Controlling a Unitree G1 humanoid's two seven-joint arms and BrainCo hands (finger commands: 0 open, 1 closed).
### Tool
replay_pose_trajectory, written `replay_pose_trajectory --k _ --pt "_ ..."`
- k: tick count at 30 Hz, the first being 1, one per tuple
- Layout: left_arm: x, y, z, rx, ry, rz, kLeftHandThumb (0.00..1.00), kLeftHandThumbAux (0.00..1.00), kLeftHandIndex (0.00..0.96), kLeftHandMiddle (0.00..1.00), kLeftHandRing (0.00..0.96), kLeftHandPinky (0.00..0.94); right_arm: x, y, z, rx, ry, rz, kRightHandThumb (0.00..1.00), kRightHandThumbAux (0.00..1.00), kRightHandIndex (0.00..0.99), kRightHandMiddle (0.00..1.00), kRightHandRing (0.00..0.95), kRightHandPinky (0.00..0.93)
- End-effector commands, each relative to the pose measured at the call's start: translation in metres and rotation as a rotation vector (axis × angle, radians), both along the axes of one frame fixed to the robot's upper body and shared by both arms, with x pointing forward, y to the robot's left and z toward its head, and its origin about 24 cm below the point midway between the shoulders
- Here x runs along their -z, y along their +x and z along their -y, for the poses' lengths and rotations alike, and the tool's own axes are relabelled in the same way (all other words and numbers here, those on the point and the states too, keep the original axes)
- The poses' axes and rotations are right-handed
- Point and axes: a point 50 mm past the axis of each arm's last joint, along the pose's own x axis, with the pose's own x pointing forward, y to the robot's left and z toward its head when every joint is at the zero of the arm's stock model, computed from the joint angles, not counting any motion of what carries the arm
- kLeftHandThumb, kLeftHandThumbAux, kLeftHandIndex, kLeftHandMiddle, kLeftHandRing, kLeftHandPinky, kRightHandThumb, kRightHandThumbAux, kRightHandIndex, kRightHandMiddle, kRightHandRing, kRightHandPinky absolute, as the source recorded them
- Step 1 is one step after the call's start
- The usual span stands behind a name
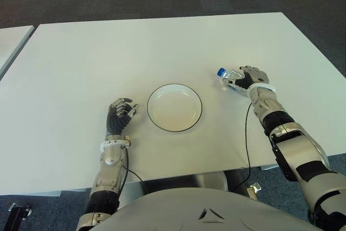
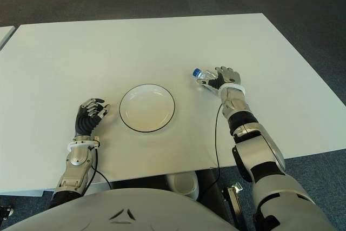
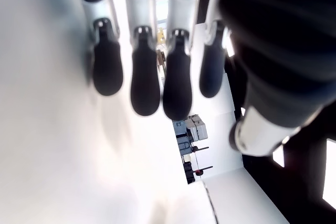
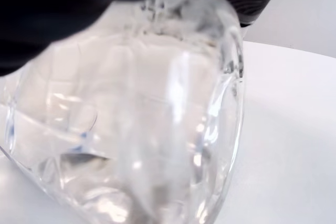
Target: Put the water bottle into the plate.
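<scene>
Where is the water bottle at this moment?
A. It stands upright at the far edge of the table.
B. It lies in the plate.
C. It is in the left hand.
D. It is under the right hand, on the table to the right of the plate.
D. The water bottle lies on its side under the right hand, right of the empty plate; the left hand holds nothing.

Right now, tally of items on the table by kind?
water bottle: 1, lying on its side, gripped by the right hand
plate: 1, nothing in it, right of the left hand
Total: 2
</scene>
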Motion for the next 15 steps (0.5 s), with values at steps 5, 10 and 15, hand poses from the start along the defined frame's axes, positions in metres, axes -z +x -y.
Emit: replay_pose_trajectory --k 5,10,15 --pt "0.011 -0.006 -0.002 0.000 -0.002 -0.060 0.703 0.717 0.433 0.639 0.628 0.606 0.048 -0.027 -0.010 0.020 0.025 -0.233 0.570 0.190 0.000 0.000 0.000 0.000" --pt "0.010 -0.005 -0.002 -0.002 -0.002 -0.054 0.704 0.717 0.433 0.640 0.631 0.613 0.056 -0.032 -0.013 0.036 0.028 -0.296 0.570 0.209 0.000 0.000 0.000 0.000" --pt "0.010 -0.006 -0.002 -0.012 -0.018 -0.058 0.704 0.716 0.433 0.641 0.633 0.615 0.062 -0.035 -0.015 0.045 0.011 -0.366 0.574 0.228 0.000 0.000 0.000 0.000"
